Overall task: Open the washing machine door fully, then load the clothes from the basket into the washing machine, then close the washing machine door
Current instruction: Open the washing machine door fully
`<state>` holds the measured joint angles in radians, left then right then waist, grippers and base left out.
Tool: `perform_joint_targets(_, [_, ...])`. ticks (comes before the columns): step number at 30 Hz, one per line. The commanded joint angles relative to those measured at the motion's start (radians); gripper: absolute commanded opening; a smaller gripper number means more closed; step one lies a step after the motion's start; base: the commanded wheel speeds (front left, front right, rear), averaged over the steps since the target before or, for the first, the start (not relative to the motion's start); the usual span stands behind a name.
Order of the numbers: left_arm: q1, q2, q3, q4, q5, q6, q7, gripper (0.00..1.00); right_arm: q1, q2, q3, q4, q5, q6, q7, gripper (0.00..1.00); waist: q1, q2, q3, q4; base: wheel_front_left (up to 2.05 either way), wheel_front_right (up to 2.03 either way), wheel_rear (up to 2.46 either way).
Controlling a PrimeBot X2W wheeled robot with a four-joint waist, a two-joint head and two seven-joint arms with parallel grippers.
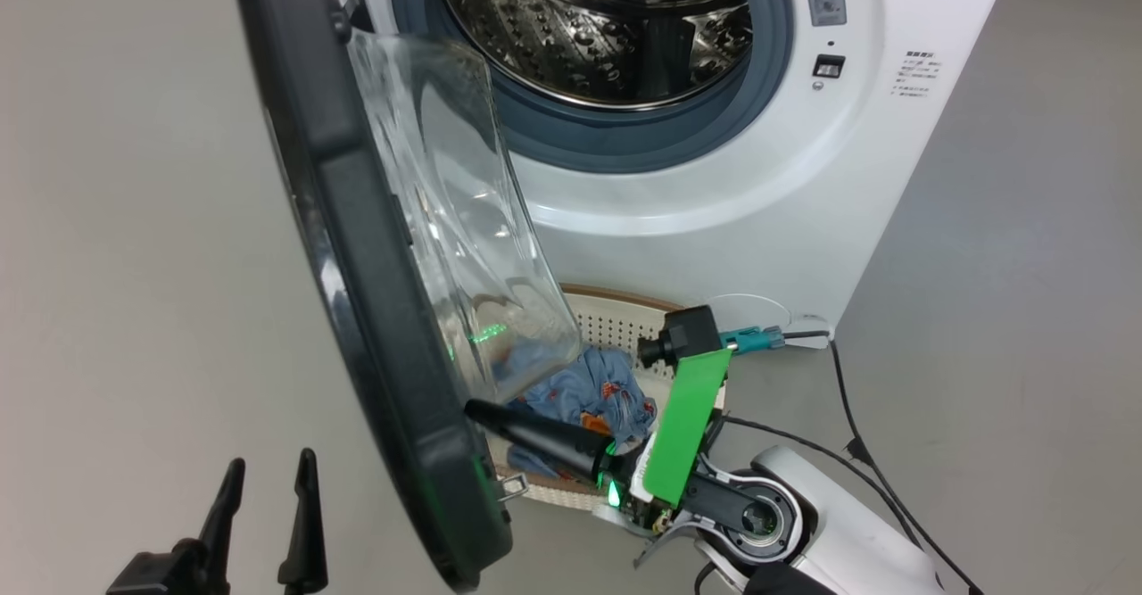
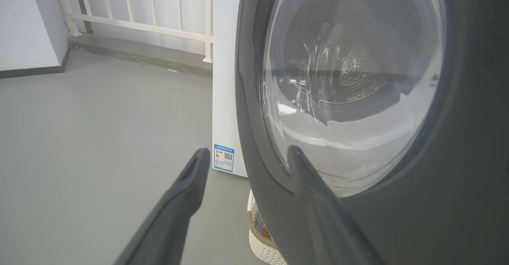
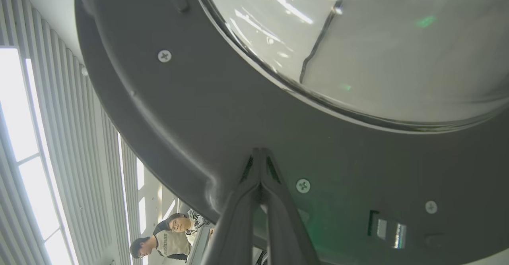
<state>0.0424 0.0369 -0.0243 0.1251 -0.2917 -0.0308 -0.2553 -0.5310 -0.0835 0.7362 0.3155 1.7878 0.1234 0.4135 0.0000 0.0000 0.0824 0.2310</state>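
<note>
The washing machine (image 1: 714, 202) stands with its steel drum (image 1: 607, 24) exposed. Its door (image 1: 375, 292) is swung out to the left, roughly edge-on to me, with the glass bowl (image 1: 455, 220) facing the machine. My right gripper (image 1: 473, 409) is shut on nothing, its tips against the door's inner face low down (image 3: 259, 150). My left gripper (image 1: 272, 463) is open on the door's outer side, apart from it; in its wrist view the fingers (image 2: 203, 153) straddle the door rim (image 2: 437, 197). Blue clothes (image 1: 580, 399) lie in the basket (image 1: 616, 318) below the door.
Black cables (image 1: 856, 434) of my right arm hang above the grey floor to the right of the basket. A white railing (image 2: 139, 18) and a wall lie beyond the machine's side, which carries a blue label (image 2: 224, 157). Two people (image 3: 167, 237) are seen past the door's edge.
</note>
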Motion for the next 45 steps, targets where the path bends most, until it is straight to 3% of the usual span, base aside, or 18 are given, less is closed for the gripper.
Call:
perform_joint_targets(1, [-0.008,0.013,0.039,-0.021,0.001,-0.004,-0.006,1.0,0.018,0.033,-0.009,-0.037,-0.025,0.007,-0.016,0.46,0.0,0.0,-0.008,-0.008,0.0,0.0,0.0])
perform_joint_targets(2, [-0.006,0.013,0.043,-0.022,0.002,-0.005,-0.006,1.0,0.025,0.033,-0.019,-0.042,-0.037,0.007,-0.018,0.91,0.0,0.0,-0.011,-0.011,0.0,0.0,0.0])
perform_joint_targets(3, [-0.004,0.013,0.047,-0.022,0.003,-0.005,-0.006,1.0,0.032,0.033,-0.03,-0.048,-0.051,0.007,-0.021,1.0,0.0,0.0,-0.015,-0.016,0.0,0.0,0.0])
perform_joint_targets(7, [0.004,0.013,0.061,-0.024,0.009,-0.006,-0.006,1.0,0.068,0.025,-0.078,-0.091,-0.127,0.007,-0.035,1.0,0.0,0.0,-0.028,-0.028,0.0,0.0,0.0])
perform_joint_targets(10, [0.008,0.013,0.067,-0.026,0.012,-0.007,-0.006,1.0,0.094,-0.016,-0.103,-0.154,-0.215,0.007,-0.088,1.0,0.0,0.0,-0.035,-0.034,0.0,0.0,0.0])
perform_joint_targets(16, [0.019,0.013,0.085,-0.038,0.009,-0.009,-0.006,1.0,0.142,-0.167,-0.072,-0.257,-0.415,0.007,-0.326,1.0,0.0,0.0,-0.041,-0.049,0.0,0.0,0.0])
perform_joint_targets(22, [0.041,0.013,0.099,-0.045,0.006,-0.003,-0.006,1.0,0.176,-0.341,0.004,-0.248,-0.567,0.007,-0.623,1.0,0.0,0.0,-0.053,-0.075,0.0,0.0,0.0])
perform_joint_targets(26, [0.054,0.013,0.104,-0.047,0.006,0.002,-0.006,1.0,0.209,-0.397,-0.022,-0.199,-0.66,0.007,-0.671,1.0,0.0,0.0,-0.061,-0.089,0.0,0.0,0.0])
perform_joint_targets(29, [0.066,0.013,0.109,-0.052,0.014,0.001,-0.006,1.0,0.273,-0.377,-0.179,-0.184,-0.794,0.007,-0.674,1.0,0.0,0.0,-0.063,-0.106,0.0,0.0,0.0])
perform_joint_targets(34, [0.074,0.013,0.124,-0.056,0.022,-0.005,-0.006,1.0,0.413,-0.282,-0.377,-0.206,-1.014,0.007,-0.675,1.0,0.0,0.0,-0.061,-0.134,0.0,0.0,0.0])
perform_joint_targets(45, [0.089,0.013,0.142,-0.052,0.024,-0.006,-0.006,1.0,0.606,-0.125,-0.631,-0.249,-1.351,0.007,-0.675,1.0,0.0,0.0,-0.073,-0.162,0.0,0.0,0.0])
